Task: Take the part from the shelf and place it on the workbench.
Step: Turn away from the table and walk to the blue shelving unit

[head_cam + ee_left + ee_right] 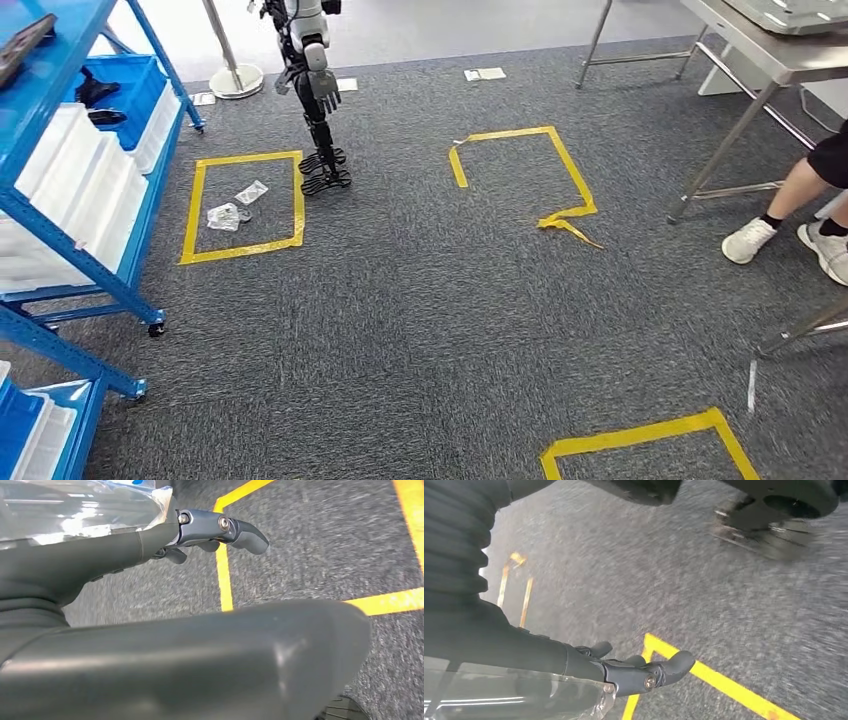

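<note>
Starting from the blue shelf at the far left, I count two shelf units, then three yellow tape squares on the carpet. The nearest square, just beside the shelf, holds two small clear bags. One other robot stands beyond it.

My left hand has its fingers nearly straight and empty, with the thumb apart. My right hand is empty too. I judge no part is carried in the two hands.

Neither hand holds anything that could slide out while I walk. The middle square's loose tape end could catch a foot. Farthest from the shelf, one person's shoes sit beside the one steel tabletop, so I could crowd them.
</note>
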You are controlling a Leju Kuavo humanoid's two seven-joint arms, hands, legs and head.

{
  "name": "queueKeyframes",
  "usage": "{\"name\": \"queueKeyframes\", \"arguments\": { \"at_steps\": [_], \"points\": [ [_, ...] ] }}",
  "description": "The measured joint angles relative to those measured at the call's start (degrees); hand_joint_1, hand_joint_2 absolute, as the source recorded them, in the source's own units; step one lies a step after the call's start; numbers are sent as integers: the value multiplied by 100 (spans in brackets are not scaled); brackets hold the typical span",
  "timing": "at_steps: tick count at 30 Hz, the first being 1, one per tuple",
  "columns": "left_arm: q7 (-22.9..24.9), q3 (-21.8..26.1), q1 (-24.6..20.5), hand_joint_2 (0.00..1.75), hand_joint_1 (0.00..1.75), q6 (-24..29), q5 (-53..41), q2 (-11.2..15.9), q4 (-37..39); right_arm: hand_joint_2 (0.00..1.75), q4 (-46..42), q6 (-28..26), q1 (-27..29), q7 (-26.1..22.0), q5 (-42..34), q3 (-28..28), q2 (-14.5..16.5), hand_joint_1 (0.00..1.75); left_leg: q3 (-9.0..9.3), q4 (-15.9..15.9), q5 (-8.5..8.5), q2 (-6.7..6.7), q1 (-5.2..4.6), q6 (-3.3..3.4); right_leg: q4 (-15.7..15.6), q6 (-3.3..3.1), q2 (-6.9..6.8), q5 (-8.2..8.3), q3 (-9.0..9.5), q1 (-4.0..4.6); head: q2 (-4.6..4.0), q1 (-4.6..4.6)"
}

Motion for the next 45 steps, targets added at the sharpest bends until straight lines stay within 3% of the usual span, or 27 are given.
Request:
{"name": "queueKeyframes", "arguments": {
  "at_steps": [2, 5, 7, 9, 11, 13, 16, 18, 20, 21, 22, 23, 25, 26, 27, 28, 30, 31, 32, 34, 36, 38, 40, 42, 43, 44, 45],
  "points": [
    [5, 1, -2, 0, 0, 0, -2, 2, 0, 175, 2, 9, 15, 2, 10, 7, -2, 0, -48, 34, 0, -134, -10, -76, -434, -15, 179, 164, 164, -31, 0, 4],
    [16, 7, 38, 0, 0, 1, -2, 7, 0, 175, 2, 22, 11, -3, 17, 14, 8, 0, -106, 27, 27, -240, 14, -180, -471, -151, 41, 206, 193, -20, 0, -4],
    [24, 10, 46, 0, 0, 1, -2, 10, 0, 175, 2, 33, 5, -7, 25, 16, 11, 0, -236, 288, -148, 29, 11, -224, -492, -242, -97, 227, 196, -33, 0, -34],
    [28, 10, 26, 0, 0, 1, -3, 8, 0, 175, 2, 42, 15, -10, 31, 19, 12, 0, -575, 1005, -534, 396, 3, -255, -495, -315, -264, 219, 197, -5, 0, -68],
    [32, 10, 22, 0, 0, 1, -3, 2, 1, 175, 4, 49, 25, -10, 35, 20, 7, 0, -894, 1664, -777, 515, 17, -275, -494, -347, -439, 210, 191, 27, 0, -74],
    [37, 10, 32, 0, 0, 1, -2, -3, 2, 175, 6, 52, 24, -9, 38, 20, 3, 0, -980, 1839, -788, 536, 27, -279, -494, -352, -528, 206, 187, 38, 0, -74],
    [39, 10, 36, 0, 0, 1, -2, -3, 2, 175, 6, 54, 22, -9, 39, 20, 4, 0, -967, 1814, -760, 540, 30, -278, -494, -353, -546, 205, 188, 39, 0, -73],
    [43, 10, 38, 0, 0, 2, -2, -2, 2, 175, 5, 58, 8, -9, 44, 21, 10, 0, -606, 1167, -444, 652, 27, -251, -494, -350, -643, 191, 208, 41, 0, -75],
    [45, 13, 20, 0, 0, 9, 4, 1, 1, 175, 4, 71, -24, -7, 55, 33, 22, 0, -152, 303, -122, 821, -30, -160, -500, -291, -862, 152, 259, 82, 0, -69],
    [45, 17, 15, 0, 0, 13, 9, 0, 1, 175, 2, 77, -40, -3, 60, 42, 27, 0, -60, 120, -81, 835, -39, -103, -489, -244, -928, 123, 273, 101, 0, -67],
    [45, 22, 12, 0, 0, 17, 17, -1, 1, 175, 0, 83, -55, 0, 63, 51, 31, 0, -18, 18, -65, 795, -45, -45, -432, -202, -903, 68, 267, 116, 0, -54],
    [45, 27, 16, 0, 0, 19, 26, -1, 1, 175, -2, 86, -64, 3, 63, 58, 35, 0, -6, -14, -37, 705, -29, 0, -278, -188, -777, -23, 210, 108, 0, -43],
    [45, 32, -1, 0, 0, 19, 38, -11, 0, 175, -3, 88, -54, 6, 62, 62, 28, 0, -4, -39, -2, 547, -7, 47, 391, -212, -405, -326, -99, 88, 0, -13],
    [45, 33, -7, 0, 0, 19, 39, -17, 0, 175, -3, 89, -49, 8, 56, 62, 25, 0, -14, -37, 5, 456, -7, 56, 784, -219, -306, -470, -292, 81, 0, -4],
    [45, 35, -3, 0, 0, 18, 40, -23, 0, 175, -3, 90, -53, 10, 54, 62, 19, 0, -19, -34, 8, 368, -7, 59, 1068, -206, -268, -548, -439, 74, 0, -3],
    [47, 39, 6, 0, 0, 18, 40, -27, 0, 175, -3, 91, -60, 12, 50, 62, 16, 0, -19, -30, 10, 283, -6, 56, 1142, -169, -255, -529, -489, 66, 0, -2],
    [56, 46, 20, 0, 0, 17, 40, -34, 1, 175, -2, 91, -66, 13, 48, 63, 7, 0, -10, -17, 12, 106, 8, 37, 623, -49, -188, -235, -270, 32, 0, -1],
    [58, 49, 20, 0, 0, 15, 40, -37, 1, 175, -2, 91, -57, 13, 45, 63, 2, 0, -16, -3, 11, 18, 14, 13, 197, 7, -55, -59, -92, -2, 0, 8],
    [51, 51, 17, 0, 0, 13, 44, -39, 1, 175, -1, 91, -50, 13, 40, 63, -2, 0, -31, 19, 6, -62, 10, -19, -153, 22, 64, 76, 49, -23, 0, 13],
    [9, 55, 21, 0, 0, 10, 56, -40, 0, 175, 0, 89, -49, 10, 32, 63, 2, 0, -78, 40, 12, -177, 0, -96, -449, -41, 196, 171, 167, -32, 0, 13],
    [-34, 59, 38, 0, 0, 9, 67, -38, 0, 175, 0, 82, -54, 4, 25, 63, 16, 0, -117, 27, 38, -257, 14, -167, -455, -147, 76, 196, 185, -23, 0, -1],
    [-50, 61, 42, 0, 0, 10, 67, -36, 1, 175, 1, 61, -54, -1, 17, 62, 21, 0, -204, 177, -61, -51, 14, -220, -476, -234, -58, 223, 194, -39, 0, -32],
    [-56, 61, 22, 0, 0, 8, 63, -39, 2, 175, 1, 44, -36, -5, -2, 61, 19, 0, -478, 756, -392, 328, 5, -257, -486, -311, -221, 222, 196, -24, 0, -84],
    [-63, 61, 10, 0, 0, -9, 48, -43, 2, 175, 3, 24, 0, -9, -43, 61, 11, 0, -822, 1464, -686, 492, 21, -287, -485, -353, -408, 207, 194, 9, 0, -104],
    [-67, 61, 17, 0, 0, -23, 31, -45, 2, 175, 3, 6, 15, -15, -70, 60, 6, 0, -891, 1609, -700, 520, 29, -295, -485, -361, -495, 200, 193, 19, 0, -105],
    [-69, 60, 27, 0, 0, -41, 12, -46, 2, 175, 4, -15, 25, -26, -99, 57, 2, 0, -851, 1548, -616, 548, 36, -296, -484, -366, -573, 194, 197, 23, 0, -107],
    [-72, 58, 34, 0, 0, -64, -14, -46, 2, 175, 4, -38, 31, -41, -130, 50, 2, 0, -697, 1276, -455, 600, 39, -288, -484, -365, -642, 186, 207, 25, 0, -108]
  ]
}}
